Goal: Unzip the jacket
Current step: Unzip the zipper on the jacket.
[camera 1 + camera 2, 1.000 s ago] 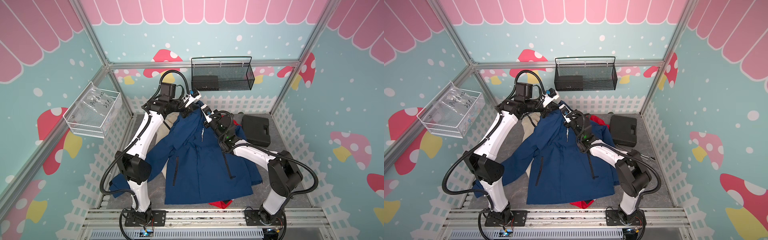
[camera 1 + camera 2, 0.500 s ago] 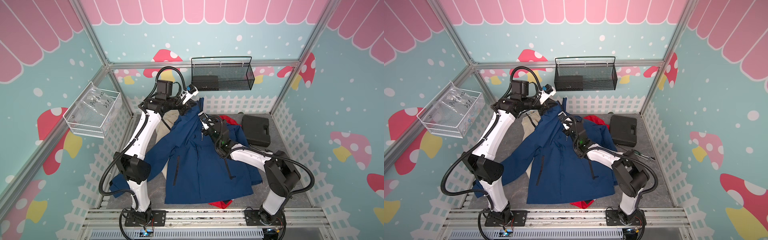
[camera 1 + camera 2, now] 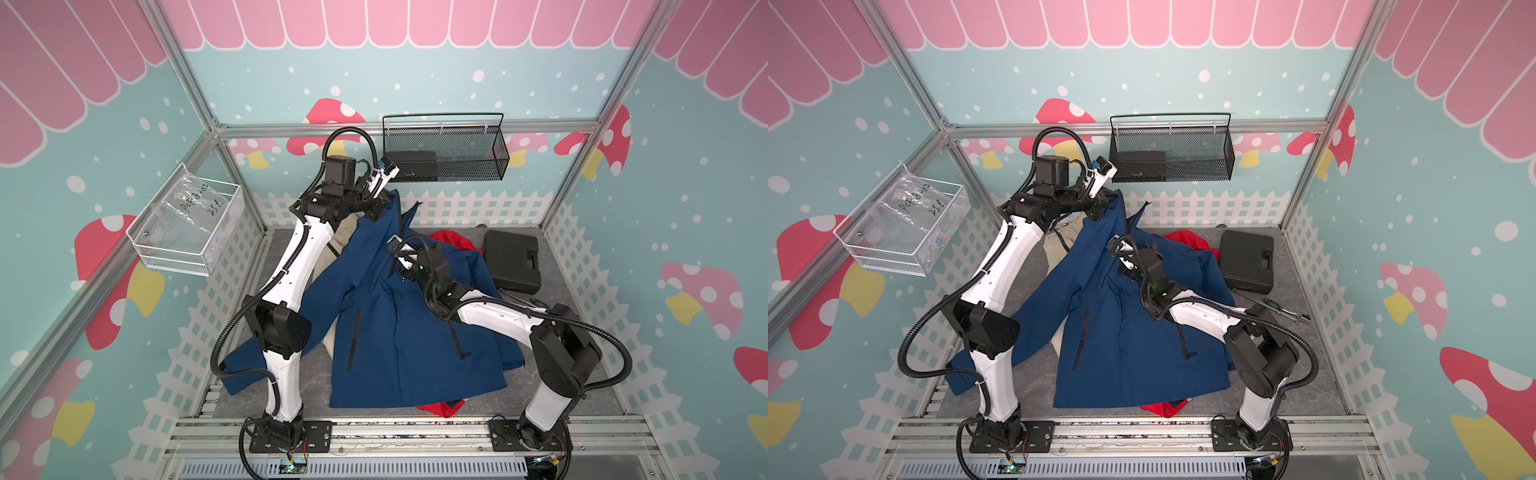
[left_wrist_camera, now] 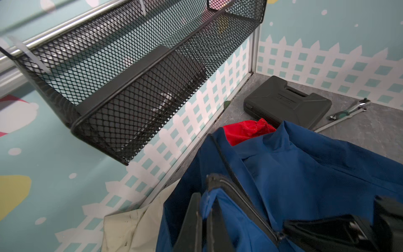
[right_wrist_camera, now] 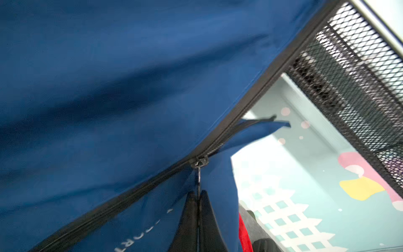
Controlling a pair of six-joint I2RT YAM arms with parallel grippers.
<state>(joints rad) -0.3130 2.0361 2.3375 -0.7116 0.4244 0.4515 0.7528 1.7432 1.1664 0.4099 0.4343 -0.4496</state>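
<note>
In a top view, the jacket [image 3: 386, 332] is lying on the tabletop [image 3: 318, 386]. My left claw [image 3: 376, 208] is lifting the collar, and the right claw [image 3: 405, 273] is now sitting lower than a second ago.

In the left wrist view, the left claw [image 4: 205, 220] is pinching collar fabric.

In the right wrist view, the right claw [image 5: 198, 209] is gripping the zipper pull [image 5: 198, 177]. I am planning a straight pull along the teeth, with the collar taut.

Navy blue fabric jacket [image 3: 399, 332]: plain deep blue, white lettering.
Black zipper [image 5: 199, 162]: black throughout.
Crumpled red cloth [image 3: 453, 243]: solid red.
Black wire-mesh basket [image 3: 457, 153]: diamond mesh.
Grey stone-look desk [image 4: 370, 131]: mottled grey.
Printed walls [image 3: 685, 208]: teal, white dots, red mushrooms, pink scallops.
</note>
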